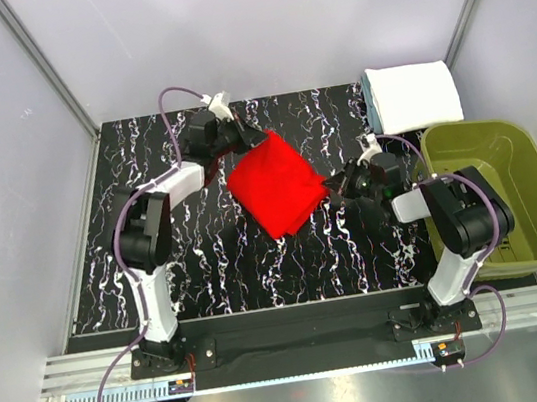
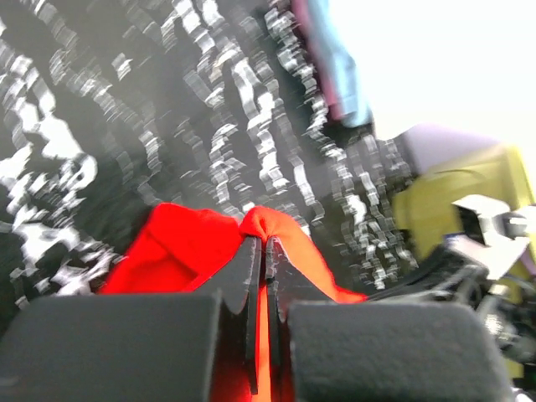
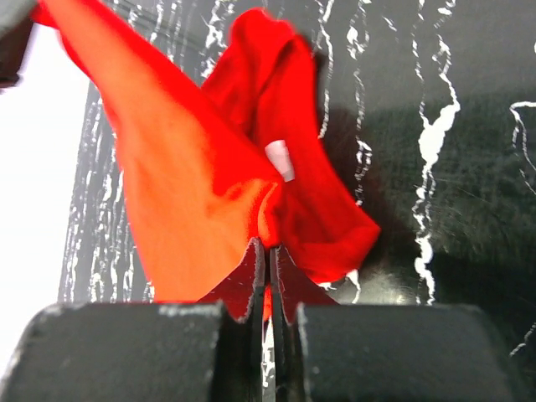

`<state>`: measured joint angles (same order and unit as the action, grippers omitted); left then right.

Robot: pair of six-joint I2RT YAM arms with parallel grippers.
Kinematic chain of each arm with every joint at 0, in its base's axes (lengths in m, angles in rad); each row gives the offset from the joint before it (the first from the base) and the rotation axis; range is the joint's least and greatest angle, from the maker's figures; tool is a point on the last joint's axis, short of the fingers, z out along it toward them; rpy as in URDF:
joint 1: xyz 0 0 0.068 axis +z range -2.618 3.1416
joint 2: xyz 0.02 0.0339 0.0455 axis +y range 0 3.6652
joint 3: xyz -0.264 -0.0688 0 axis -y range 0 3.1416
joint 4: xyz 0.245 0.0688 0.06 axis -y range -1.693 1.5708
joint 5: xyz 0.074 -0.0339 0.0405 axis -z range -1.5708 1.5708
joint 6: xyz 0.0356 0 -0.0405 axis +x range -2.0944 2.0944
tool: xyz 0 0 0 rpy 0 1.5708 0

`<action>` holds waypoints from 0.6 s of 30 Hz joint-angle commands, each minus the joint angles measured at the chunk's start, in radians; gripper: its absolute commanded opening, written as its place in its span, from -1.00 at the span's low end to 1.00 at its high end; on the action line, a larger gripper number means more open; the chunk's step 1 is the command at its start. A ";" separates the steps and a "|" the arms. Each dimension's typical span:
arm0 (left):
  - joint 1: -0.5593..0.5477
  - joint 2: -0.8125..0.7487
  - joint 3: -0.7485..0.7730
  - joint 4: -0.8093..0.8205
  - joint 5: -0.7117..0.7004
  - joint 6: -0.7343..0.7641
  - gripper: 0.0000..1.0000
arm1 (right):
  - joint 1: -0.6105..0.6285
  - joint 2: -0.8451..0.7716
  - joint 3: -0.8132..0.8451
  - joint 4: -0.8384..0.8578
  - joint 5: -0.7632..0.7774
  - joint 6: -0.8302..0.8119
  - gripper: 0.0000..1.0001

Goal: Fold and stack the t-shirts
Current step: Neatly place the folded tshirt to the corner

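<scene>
Red t-shirt [image 1: 276, 182] shows its pale label [image 3: 280, 159] only in the right wrist view.

left tool [image 1: 260, 142] — jaws pinched shut | right tool [image 1: 333, 188] — jaws pinched shut

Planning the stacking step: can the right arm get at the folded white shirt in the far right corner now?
Probably not freely. The right gripper is shut on the red shirt, which the left gripper also pinches. The path to the folded white shirt looks open, beside the basket.
</scene>
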<state>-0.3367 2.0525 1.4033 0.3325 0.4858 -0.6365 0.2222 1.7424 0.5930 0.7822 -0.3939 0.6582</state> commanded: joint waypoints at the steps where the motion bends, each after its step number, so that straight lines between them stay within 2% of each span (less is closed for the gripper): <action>1: -0.002 -0.092 0.048 0.074 -0.026 0.034 -1.00 | -0.001 -0.067 0.013 0.062 -0.013 0.021 -1.00; 4: -0.010 -0.088 0.069 0.070 -0.004 0.024 -1.00 | 0.000 -0.090 -0.007 0.058 -0.010 0.067 -1.00; 7: -0.025 -0.011 0.164 -0.028 0.002 0.066 -1.00 | 0.000 -0.103 -0.114 0.118 0.072 0.139 -1.00; 12: -0.030 0.259 0.370 -0.150 0.089 0.040 -1.00 | 0.008 -0.014 -0.200 0.198 0.184 0.245 -1.00; 14: -0.032 0.357 0.469 -0.138 0.108 -0.017 -0.99 | 0.009 -0.012 -0.213 0.193 0.226 0.262 -0.99; 15: -0.032 0.388 0.512 -0.121 0.155 -0.038 -0.87 | 0.008 -0.017 -0.210 0.155 0.237 0.262 -0.95; 17: -0.033 0.444 0.615 -0.112 0.151 -0.084 -0.74 | 0.012 -0.049 -0.193 0.105 0.285 0.244 -0.86; 18: -0.035 0.458 0.644 -0.118 0.133 -0.091 -0.64 | 0.016 -0.060 -0.190 0.065 0.306 0.242 -0.69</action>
<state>-0.3840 2.4882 1.9171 0.1871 0.5968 -0.6609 0.2417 1.7164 0.4038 0.9249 -0.2333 0.8612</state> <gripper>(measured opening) 0.133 0.105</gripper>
